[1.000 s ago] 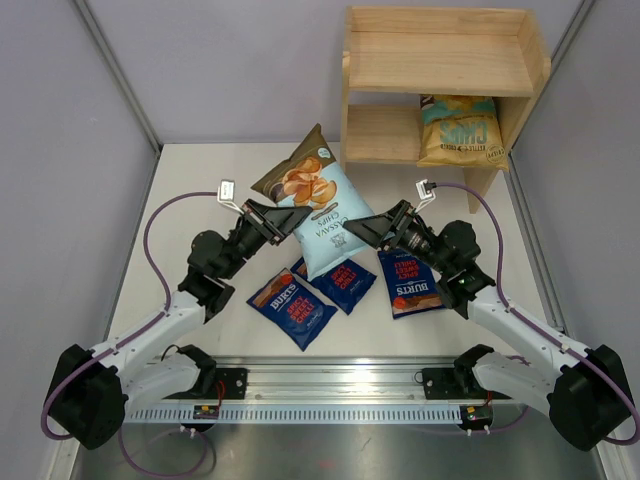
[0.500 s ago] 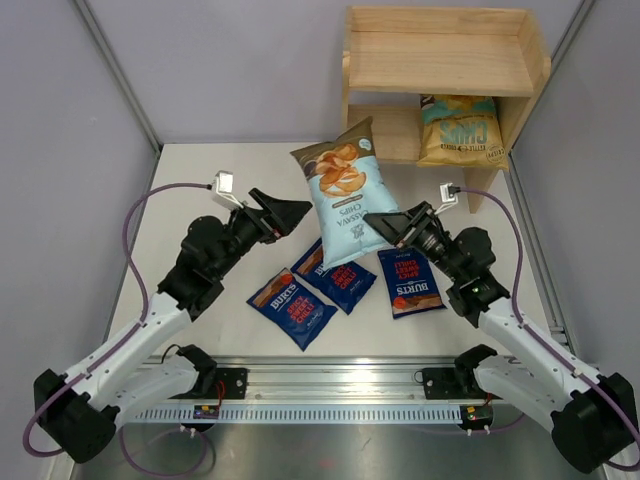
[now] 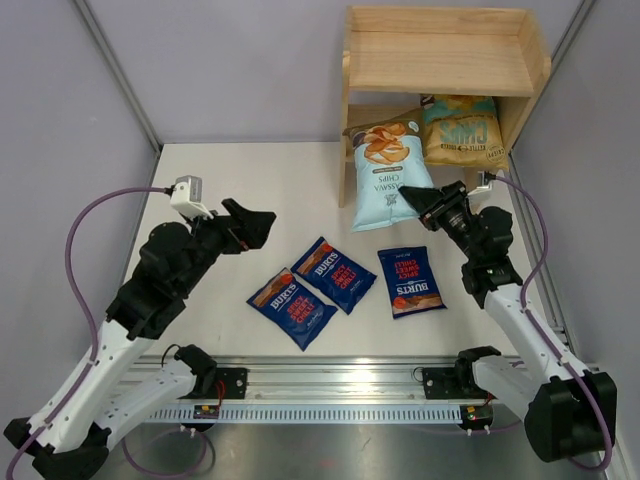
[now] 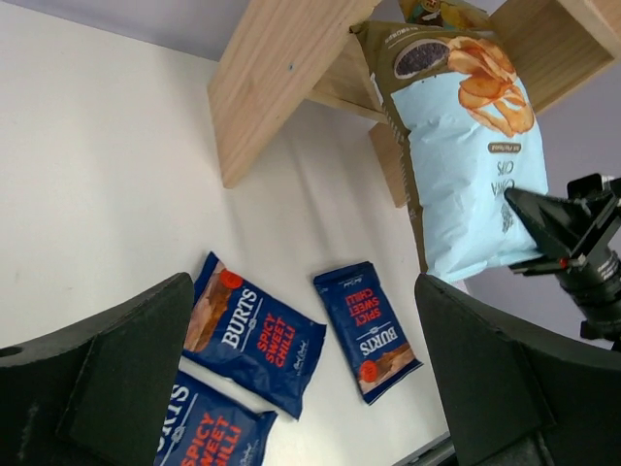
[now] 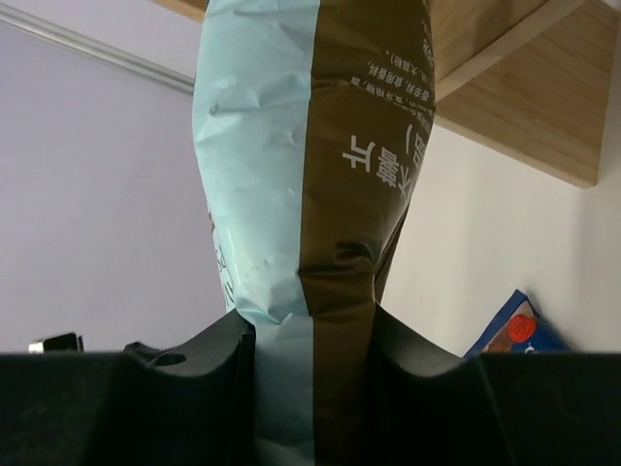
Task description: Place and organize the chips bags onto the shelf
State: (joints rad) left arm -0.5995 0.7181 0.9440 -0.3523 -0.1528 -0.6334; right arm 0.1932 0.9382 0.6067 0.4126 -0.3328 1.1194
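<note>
My right gripper (image 3: 415, 203) (image 5: 310, 330) is shut on the lower edge of the light blue chips bag (image 3: 385, 175) (image 5: 291, 175). It holds the bag upright against the front of the wooden shelf (image 3: 440, 60), at the lower tier's opening. A yellow bag (image 3: 460, 130) stands on the shelf's lower tier, to the right of the blue one. Three dark blue Burts bags (image 3: 292, 308) (image 3: 335, 275) (image 3: 411, 282) lie flat on the table. My left gripper (image 3: 255, 222) (image 4: 303, 286) hangs open and empty above the table, left of the Burts bags (image 4: 252, 335).
The shelf's top tier (image 3: 435, 62) holds nothing. Grey walls close in the white table (image 3: 250, 180) on the left, back and right. A metal rail (image 3: 340, 395) with both arm bases runs along the near edge.
My left gripper opened, let go of the light blue bag and drew back to the left. My right gripper closed on the bag and carried it back and right to the shelf.
</note>
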